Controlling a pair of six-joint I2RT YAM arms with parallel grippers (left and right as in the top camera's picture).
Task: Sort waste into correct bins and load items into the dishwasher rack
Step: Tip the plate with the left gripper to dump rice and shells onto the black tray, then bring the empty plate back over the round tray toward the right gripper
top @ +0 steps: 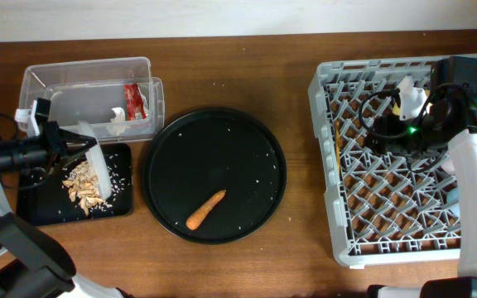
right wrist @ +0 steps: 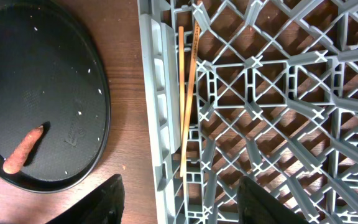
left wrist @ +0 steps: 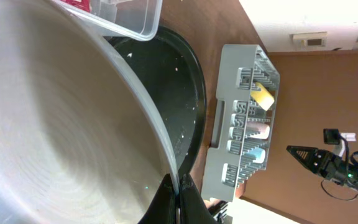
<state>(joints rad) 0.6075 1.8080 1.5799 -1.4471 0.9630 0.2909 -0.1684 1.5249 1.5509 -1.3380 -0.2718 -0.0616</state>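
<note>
Because the pale grey plate hangs steeply tilted from a thin pinch on its rim alone, it could slip from the left gripper and drop onto the black rectangular tray. That would scatter the food scraps and rice lying there. The rice reaches close to the tray's edge, so a careless sweep of the plate could push grains onto the table. A lift toward the dishwasher rack could also clip the clear tub, whose wall sits just beside the plate's upper edge and which holds the red wrapper and white tissue. The left arm reaches in from the table's left side, wrist rolled so the plate stands almost on edge over the tray. Its fingers are clamped on the rim, and the plate fills most of the left wrist view. The right arm is poised over the rack, wrist pointing straight down at its left wall. The right gripper is about half open and empty above the chopsticks, which lie along the inside of that wall. A yellow bowl, pink cup and blue cup already stand in the rack. The carrot lies alone on the round black tray, not yet binned.
</note>
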